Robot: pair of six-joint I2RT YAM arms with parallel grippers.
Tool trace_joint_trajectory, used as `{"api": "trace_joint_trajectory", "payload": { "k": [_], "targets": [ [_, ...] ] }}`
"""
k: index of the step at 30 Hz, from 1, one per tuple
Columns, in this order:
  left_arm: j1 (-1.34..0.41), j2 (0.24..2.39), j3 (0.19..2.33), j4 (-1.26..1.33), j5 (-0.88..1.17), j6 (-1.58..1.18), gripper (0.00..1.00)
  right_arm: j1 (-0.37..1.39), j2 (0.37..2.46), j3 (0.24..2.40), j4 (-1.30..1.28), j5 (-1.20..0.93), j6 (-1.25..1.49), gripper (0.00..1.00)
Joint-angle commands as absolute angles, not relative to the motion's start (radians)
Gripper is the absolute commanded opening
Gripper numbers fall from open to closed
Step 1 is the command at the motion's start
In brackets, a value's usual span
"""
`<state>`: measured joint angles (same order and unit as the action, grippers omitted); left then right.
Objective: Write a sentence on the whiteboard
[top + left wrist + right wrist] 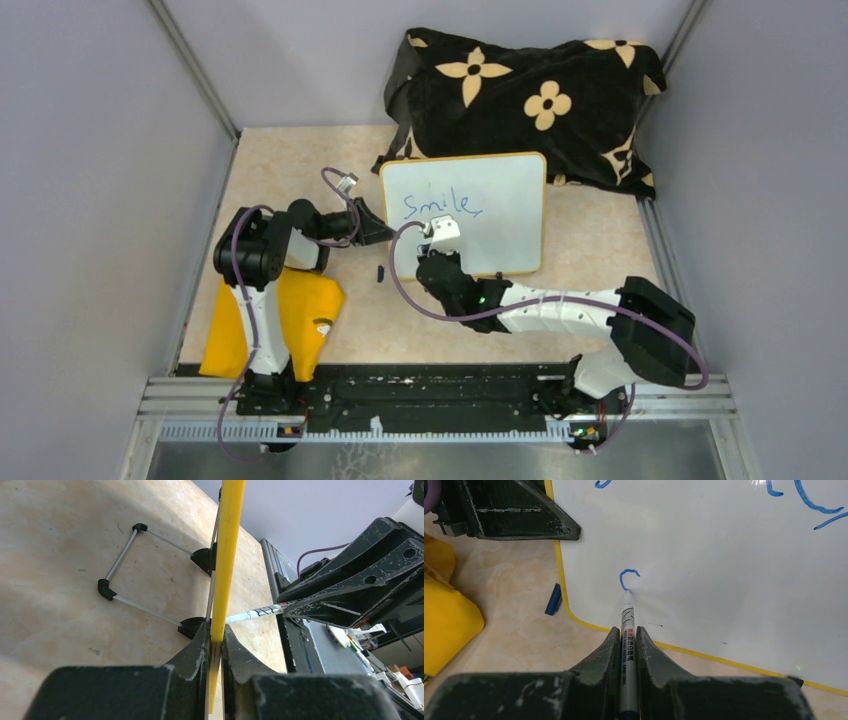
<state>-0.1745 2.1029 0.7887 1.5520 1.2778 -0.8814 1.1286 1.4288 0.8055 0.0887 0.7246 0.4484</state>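
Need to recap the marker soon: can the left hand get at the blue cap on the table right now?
Probably not yet: the left hand is shut on the rim of the whiteboard. The cap lies uncovered close by.

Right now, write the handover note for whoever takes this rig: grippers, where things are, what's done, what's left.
Left gripper: shut on the whiteboard's left rim, steadying it.
Right gripper: shut on the marker, tip on the board near its lower left corner.
Marker cap: on the table beside that corner.
Done: "Smile" on the top line, and one small blue curve at the marker tip.
Left: the rest of the sentence.
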Motion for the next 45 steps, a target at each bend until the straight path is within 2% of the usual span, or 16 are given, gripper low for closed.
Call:
{"api": "trace_joint_trajectory", "payload": {
  "k": [1, 14, 36, 45],
  "targets": [
    [-0.189, 2.157, 0.781, 1.792, 1.279, -0.886, 0.0, 1.112, 1.383, 0.791, 0.063, 0.759, 0.465, 0.0],
    [-0.189, 2.159, 0.781, 1.792, 1.278, -0.887, 0.0, 1.112, 1.376, 0.761, 0.078, 0.715, 0.479, 0.0],
    [-0.189, 2.161, 0.781, 1.792, 1.278, -0.888, 0.0, 1.112, 1.447, 0.831, 0.122, 0.642, 0.446, 0.0],
    [-0.189, 2.163, 0.782, 1.79, 1.279, -0.888, 0.0, 1.112, 1.294, 0.8, 0.11, 0.655, 0.433, 0.0]
  ]
}}
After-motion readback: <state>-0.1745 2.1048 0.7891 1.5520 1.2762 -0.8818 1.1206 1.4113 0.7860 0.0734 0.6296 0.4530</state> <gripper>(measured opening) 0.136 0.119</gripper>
